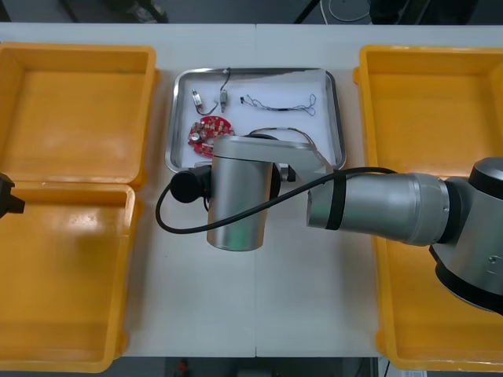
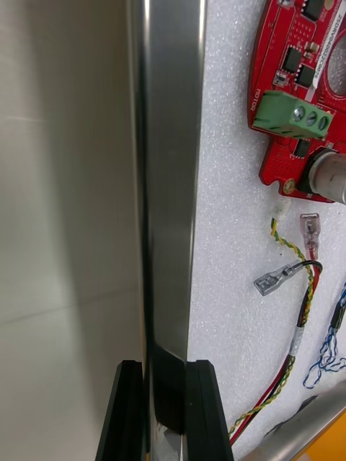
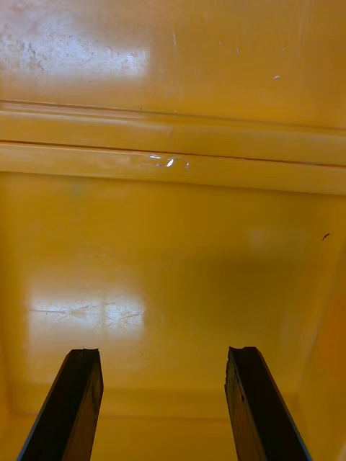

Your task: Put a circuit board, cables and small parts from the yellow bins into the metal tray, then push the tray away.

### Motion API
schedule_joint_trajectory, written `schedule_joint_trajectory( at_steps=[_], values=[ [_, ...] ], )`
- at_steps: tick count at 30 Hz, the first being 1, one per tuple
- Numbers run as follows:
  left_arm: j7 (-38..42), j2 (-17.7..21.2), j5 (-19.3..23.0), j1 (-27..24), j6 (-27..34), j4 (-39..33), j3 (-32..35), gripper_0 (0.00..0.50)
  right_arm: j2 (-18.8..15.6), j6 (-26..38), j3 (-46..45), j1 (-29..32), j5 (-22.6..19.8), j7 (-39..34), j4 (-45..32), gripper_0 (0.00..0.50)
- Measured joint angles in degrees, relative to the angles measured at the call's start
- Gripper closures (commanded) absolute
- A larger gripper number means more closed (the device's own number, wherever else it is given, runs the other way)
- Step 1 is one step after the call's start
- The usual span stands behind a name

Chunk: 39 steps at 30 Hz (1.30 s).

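Observation:
The metal tray (image 1: 176, 118), white inside, sits at the table's middle back. In it lie a round red circuit board (image 1: 208, 133), a red and yellow cable (image 1: 225, 93), a twisted blue and white cable (image 1: 283, 104) and a small metal part (image 1: 197, 100). My right arm's wrist (image 1: 236, 192) covers the tray's near edge. In the right wrist view my right gripper (image 2: 164, 374) is shut on the tray's shiny rim (image 2: 169, 180), with the board (image 2: 303, 94) and the red and yellow cable (image 2: 299, 338) beyond. My left gripper (image 3: 166, 403) hangs open over a bare bin floor (image 3: 173, 274).
Two yellow bins (image 1: 75, 110) stand at the left and two (image 1: 432, 118) at the right, bare inside where visible. A black cable loops from my right wrist over the table (image 1: 169, 220). A black part of my left arm (image 1: 8, 200) shows between the left bins.

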Motion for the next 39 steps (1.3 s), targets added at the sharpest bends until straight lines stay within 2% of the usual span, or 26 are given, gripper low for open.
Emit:
schedule_joint_trajectory(
  at_steps=[10, 18, 29, 39],
  values=[
    [0.0, 0.0, 0.0, 0.0, 0.0, 0.0, 0.0, 0.0, 0.6, -3.7, -0.9, -0.6, 2.3, 2.1, 3.4, 0.5],
    [0.0, 0.0, 0.0, 0.0, 0.0, 0.0, 0.0, 0.0, 0.8, -11.4, -2.3, -1.2, 3.0, 2.4, 9.5, 0.5],
    [0.0, 0.0, 0.0, 0.0, 0.0, 0.0, 0.0, 0.0, 2.7, -17.1, -6.1, -3.0, 3.6, 4.4, 17.3, 0.5],
    [0.0, 0.0, 0.0, 0.0, 0.0, 0.0, 0.0, 0.0, 2.8, -20.7, -6.2, -3.2, 5.6, 6.3, 20.2, 0.5]
  ],
)
